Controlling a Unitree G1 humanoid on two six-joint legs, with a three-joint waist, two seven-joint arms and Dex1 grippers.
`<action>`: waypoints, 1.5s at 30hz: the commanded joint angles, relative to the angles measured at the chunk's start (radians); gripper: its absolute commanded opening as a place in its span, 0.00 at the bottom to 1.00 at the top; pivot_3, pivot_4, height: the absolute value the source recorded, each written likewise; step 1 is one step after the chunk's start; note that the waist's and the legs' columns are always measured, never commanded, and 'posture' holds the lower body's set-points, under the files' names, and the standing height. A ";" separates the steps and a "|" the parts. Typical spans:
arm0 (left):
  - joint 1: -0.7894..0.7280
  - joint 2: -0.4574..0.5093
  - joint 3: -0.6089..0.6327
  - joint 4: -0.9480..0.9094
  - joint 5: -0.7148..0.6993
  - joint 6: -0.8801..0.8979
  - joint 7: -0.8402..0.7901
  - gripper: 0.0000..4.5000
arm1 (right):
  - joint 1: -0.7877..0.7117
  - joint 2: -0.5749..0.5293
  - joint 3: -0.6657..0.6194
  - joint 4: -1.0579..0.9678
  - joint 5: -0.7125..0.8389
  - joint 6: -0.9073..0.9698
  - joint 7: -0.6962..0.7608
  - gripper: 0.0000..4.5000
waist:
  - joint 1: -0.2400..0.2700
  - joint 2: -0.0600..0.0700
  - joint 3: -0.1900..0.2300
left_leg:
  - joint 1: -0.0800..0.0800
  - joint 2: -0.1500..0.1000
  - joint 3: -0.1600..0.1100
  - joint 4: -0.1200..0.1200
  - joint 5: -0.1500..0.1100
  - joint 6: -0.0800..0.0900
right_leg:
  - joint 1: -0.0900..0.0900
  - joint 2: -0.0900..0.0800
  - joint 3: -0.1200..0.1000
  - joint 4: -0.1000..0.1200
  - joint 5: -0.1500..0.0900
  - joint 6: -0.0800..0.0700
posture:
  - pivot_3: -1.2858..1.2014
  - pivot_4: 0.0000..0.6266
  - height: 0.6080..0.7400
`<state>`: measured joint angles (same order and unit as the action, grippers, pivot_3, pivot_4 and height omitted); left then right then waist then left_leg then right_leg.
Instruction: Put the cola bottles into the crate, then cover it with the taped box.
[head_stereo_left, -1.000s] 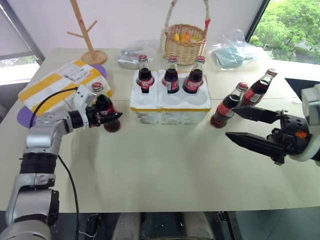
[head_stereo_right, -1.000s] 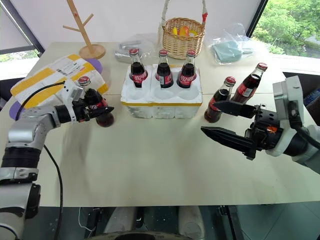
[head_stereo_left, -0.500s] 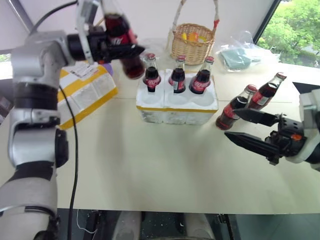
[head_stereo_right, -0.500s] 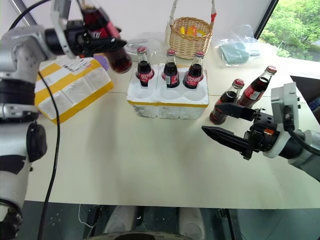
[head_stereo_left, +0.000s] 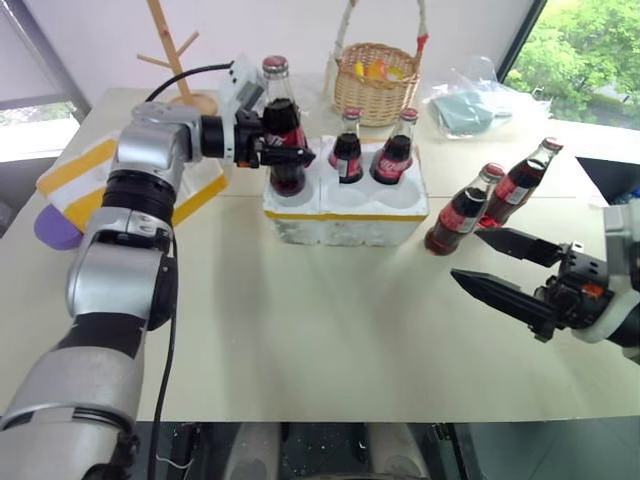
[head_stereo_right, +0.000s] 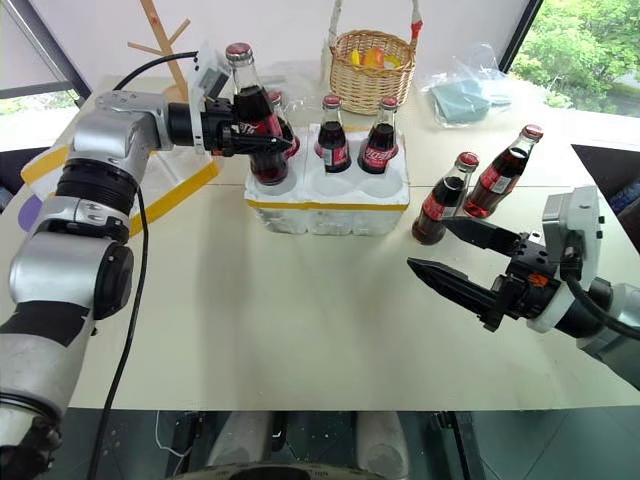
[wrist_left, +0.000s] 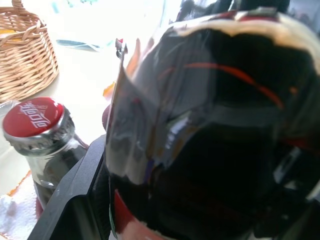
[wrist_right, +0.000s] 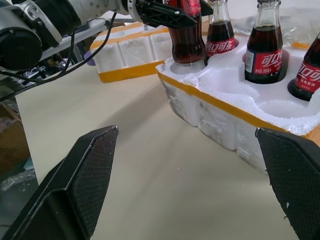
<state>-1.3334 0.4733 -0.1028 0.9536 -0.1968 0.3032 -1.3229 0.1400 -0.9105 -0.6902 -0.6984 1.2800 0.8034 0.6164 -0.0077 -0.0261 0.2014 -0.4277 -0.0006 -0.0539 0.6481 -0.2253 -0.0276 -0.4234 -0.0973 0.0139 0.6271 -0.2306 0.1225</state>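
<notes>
Right wrist view: held cola bottle (wrist_right: 187, 37) (base) inside crate (wrist_right: 235, 107) well.

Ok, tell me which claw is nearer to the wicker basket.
Left. The left claw holds a cola bottle over the foam crate, just in front of the basket. The right claw hangs open far nearer the table's front edge.

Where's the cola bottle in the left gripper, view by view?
Left eye view: held bottle, upper left, above the crate.
Right eye view: bottle upper left.
Left wrist view: bottle close up.
Right wrist view: bottle at crate's corner well.
Shared landmark: the crate.
</notes>
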 joint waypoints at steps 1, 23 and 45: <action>-0.004 -0.012 0.018 -0.025 0.002 -0.027 -0.016 0.64 | 0.002 0.011 -0.019 -0.018 0.007 -0.032 -0.013 1.00 | 0.000 0.000 0.000 | 0.000 0.000 0.000 0.000 0.000 0.000 | 0.000 0.000 0.000 0.000 0.000 0.000 | 0.52 0.24 0.99; 0.158 -0.076 -0.013 0.034 0.149 -0.228 0.180 0.64 | -0.015 -0.001 0.004 0.014 -0.058 -0.052 -0.019 1.00 | -0.001 0.000 -0.001 | 0.004 0.000 0.000 0.001 0.000 0.000 | 0.003 0.000 0.001 0.003 0.000 0.000 | 0.52 0.24 0.99; 0.412 0.297 0.220 -0.920 -0.400 0.588 -0.074 0.99 | 0.024 0.107 0.054 0.071 -0.197 -0.062 -0.166 1.00 | -0.008 0.003 -0.002 | 0.013 0.001 0.000 -0.001 0.000 0.000 | 0.011 0.000 0.001 0.001 -0.003 -0.004 | 0.52 0.24 0.99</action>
<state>-0.9647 0.7625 0.1120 0.1473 -0.5393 0.8362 -1.3941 0.1771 -0.8123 -0.6400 -0.6283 1.0999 0.7569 0.4784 -0.0154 -0.0232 0.1997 -0.4133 0.0000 -0.0542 0.6465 -0.2254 -0.0277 -0.4110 -0.0975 0.0150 0.6281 -0.2333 0.1185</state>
